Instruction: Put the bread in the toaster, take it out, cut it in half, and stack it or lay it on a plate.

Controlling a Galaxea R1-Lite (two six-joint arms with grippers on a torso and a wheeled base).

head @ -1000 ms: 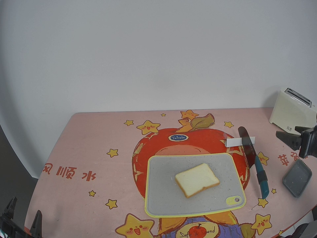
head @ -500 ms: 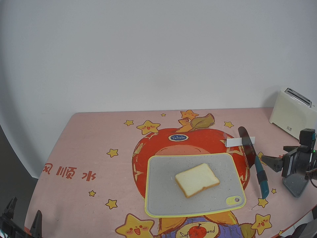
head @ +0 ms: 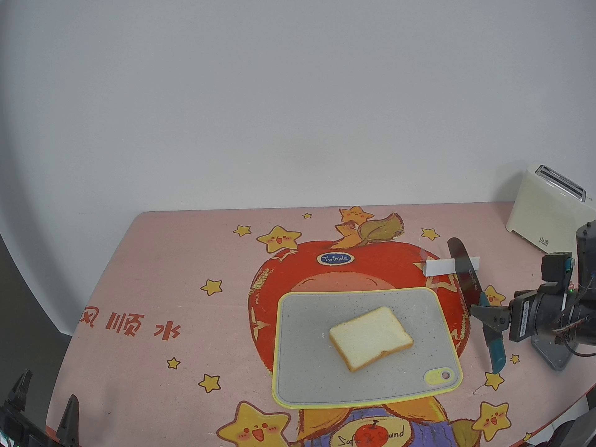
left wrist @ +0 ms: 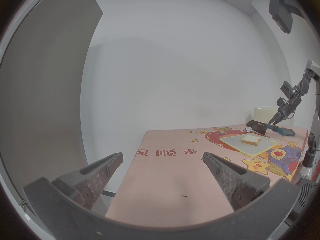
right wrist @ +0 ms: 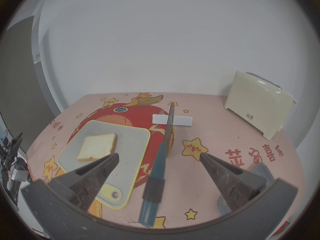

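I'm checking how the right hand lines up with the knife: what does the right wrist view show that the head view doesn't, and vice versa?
Right wrist view: the right hand open, the teal handle of the knife seen between its spread fingers; the toaster whole. Head view: that hand side-on beside the handle; the toaster cut by the picture's edge. Both: the bread on the cutting board, the blade across a white strip.

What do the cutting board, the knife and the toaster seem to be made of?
Cutting board: probably plastic, matte grey with speckles and a yellow rim.
Knife: dark blade, likely coated metal; the teal handle looks plastic.
Toaster: cream shell, smooth with a soft sheen, probably plastic or painted metal.
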